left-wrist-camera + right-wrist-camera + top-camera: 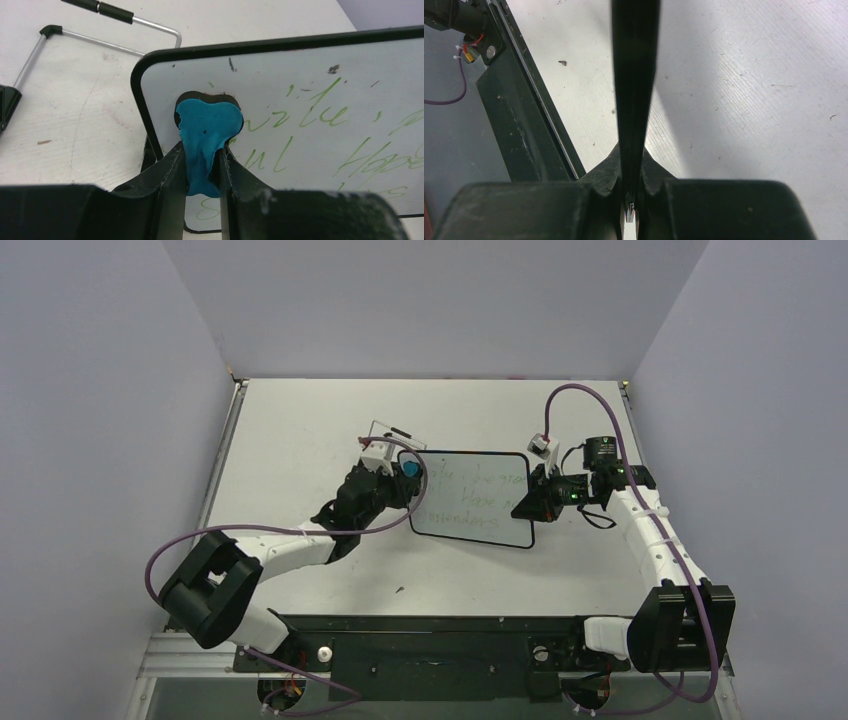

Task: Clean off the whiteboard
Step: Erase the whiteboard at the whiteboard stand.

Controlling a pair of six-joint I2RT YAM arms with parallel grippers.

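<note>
Top external view first, biggest thing down. The white table [300, 440] runs under and all around the whiteboard [475, 498], with more bare surface off the board's left edge than off its right. The whiteboard itself is a small white rectangle with a thin black frame and rounded corners, covered in a few lines of faint green handwriting that's partly wiped, with gaps near the eraser. It sits between the two arms, and it's held up off the table, tipped rather than lying flat.

The right gripper [630, 170] is at the board's right edge, jaws pinched tight on the frame. Its wrist cam sees the board edge-on as a thin black strip running straight out from between the fingers.

The left gripper [202, 155] is at the board's far-left corner, jaws squeezed down hard on the eraser.

The thin wire stand [125, 47] lies on the table just beyond that same corner, off the board.

Smallest bit: the blue eraser [207, 125], squished between the left fingers, with its fat end up against the board's face just inside that corner, next to the first green words.
</note>
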